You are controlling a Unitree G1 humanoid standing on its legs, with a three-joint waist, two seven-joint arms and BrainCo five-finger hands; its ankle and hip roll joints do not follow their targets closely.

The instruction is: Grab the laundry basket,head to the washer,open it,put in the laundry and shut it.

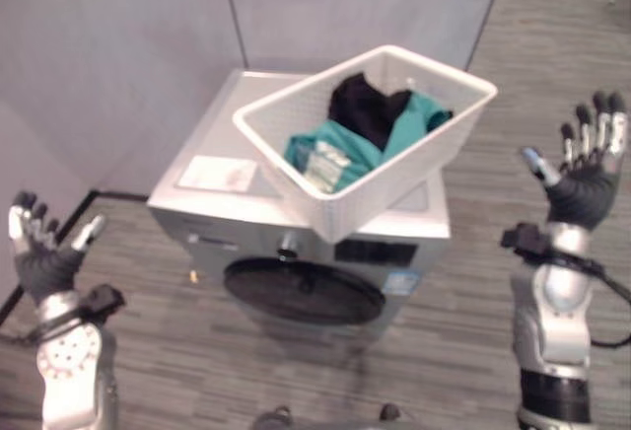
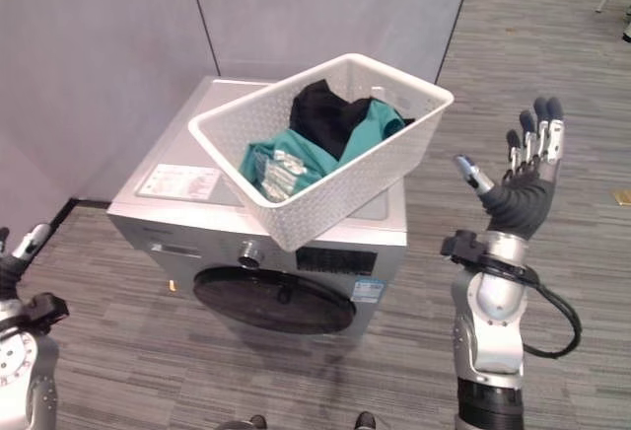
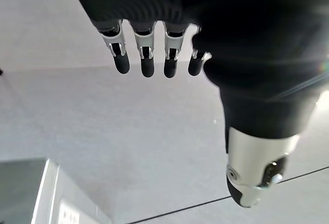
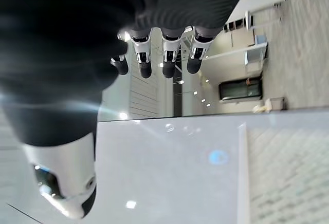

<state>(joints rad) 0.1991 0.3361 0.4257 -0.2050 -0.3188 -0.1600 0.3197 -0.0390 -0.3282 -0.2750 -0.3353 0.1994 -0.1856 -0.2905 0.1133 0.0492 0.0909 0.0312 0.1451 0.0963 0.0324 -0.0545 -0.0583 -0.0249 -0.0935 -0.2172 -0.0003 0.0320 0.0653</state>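
Basket (image 2: pixel 325 154) of white perforated plastic sits tilted on the boxy washer (image 2: pixel 187 203); each robot hand (image 1: pixel 39 243) (image 2: pixel 527 179) released.

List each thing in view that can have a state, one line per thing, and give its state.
laundry basket: on top of the washer, tilted, holding clothes, no hand on it.
washer: round front door shut.
teal garment: crumpled in the basket.
black garment: crumpled in the basket.
left hand: open, raised, holding nothing.
right hand: open, raised, holding nothing.
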